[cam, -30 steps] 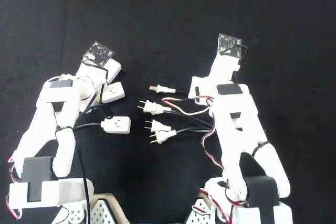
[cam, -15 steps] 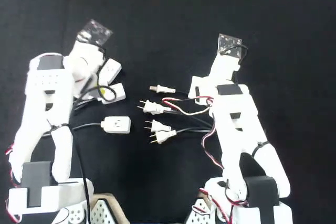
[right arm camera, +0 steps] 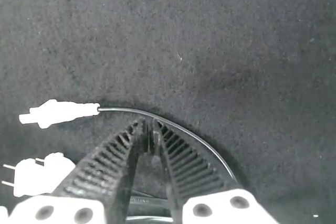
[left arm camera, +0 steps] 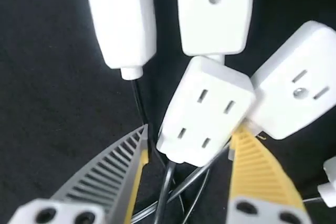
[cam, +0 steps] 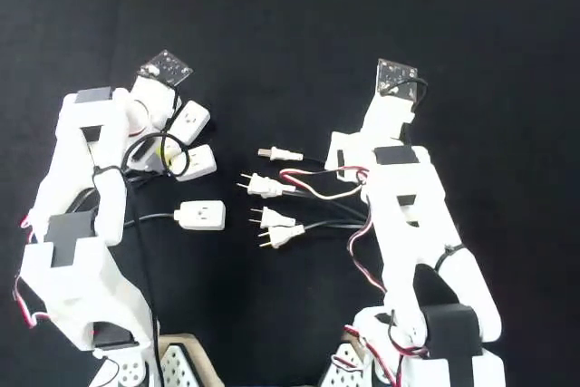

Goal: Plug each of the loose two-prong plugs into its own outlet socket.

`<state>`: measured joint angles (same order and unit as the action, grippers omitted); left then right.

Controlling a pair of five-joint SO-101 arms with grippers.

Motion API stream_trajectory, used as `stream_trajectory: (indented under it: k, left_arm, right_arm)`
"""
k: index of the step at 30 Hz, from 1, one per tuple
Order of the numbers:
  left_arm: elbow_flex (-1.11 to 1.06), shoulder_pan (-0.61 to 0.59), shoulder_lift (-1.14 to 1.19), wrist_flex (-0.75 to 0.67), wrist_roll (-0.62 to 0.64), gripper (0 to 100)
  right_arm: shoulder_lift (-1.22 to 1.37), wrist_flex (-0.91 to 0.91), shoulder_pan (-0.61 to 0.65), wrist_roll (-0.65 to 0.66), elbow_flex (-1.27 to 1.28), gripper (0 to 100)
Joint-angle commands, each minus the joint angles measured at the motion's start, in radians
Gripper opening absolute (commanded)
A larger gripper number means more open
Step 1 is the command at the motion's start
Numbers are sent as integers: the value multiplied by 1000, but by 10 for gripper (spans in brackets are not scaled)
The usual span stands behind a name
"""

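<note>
Five white outlet sockets lie at the left of the black table, some under my left arm. Several loose white two-prong plugs lie in the centre, among them a slim one (cam: 279, 154) and a thicker one (cam: 263, 187). My left gripper (left arm camera: 190, 132) is open, its grey finger (left arm camera: 118, 163) and yellow finger (left arm camera: 257, 163) on either side of the cable end of a white socket (left arm camera: 202, 111). My right gripper (right arm camera: 149, 129) is shut, its tips beside a black cable (right arm camera: 199, 142) that runs to the slim plug (right arm camera: 58, 113).
Black cables run from the plugs under the right arm (cam: 403, 188). More sockets (left arm camera: 215, 9) (left arm camera: 302, 87) crowd round the one between my left fingers. The black cloth stretches wide at the back and right of the table.
The left arm has swung over the sockets, its wrist rising toward the back, then dropping again. The right arm, plugs and sockets have stayed put.
</note>
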<state>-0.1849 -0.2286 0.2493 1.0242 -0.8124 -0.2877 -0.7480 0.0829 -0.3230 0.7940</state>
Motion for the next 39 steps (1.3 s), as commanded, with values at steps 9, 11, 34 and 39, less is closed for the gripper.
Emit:
stream_trajectory:
  k: [9, 11, 34, 39]
  left_arm:
    - [-35, 54, -25, -11, -20, 242]
    - [-44, 82, -25, -14, -20, 241]
    - [-120, 143, -405, 270, -14, 30]
    - [-182, 143, -655, 367, -14, 30]
  right_arm:
    - [2, 18, -15, -11, -4, 12]
    - [2, 18, -15, -9, -4, 12]
    - [2, 18, -15, -6, 12, 12]
    - [2, 18, -17, -6, 12, 12]
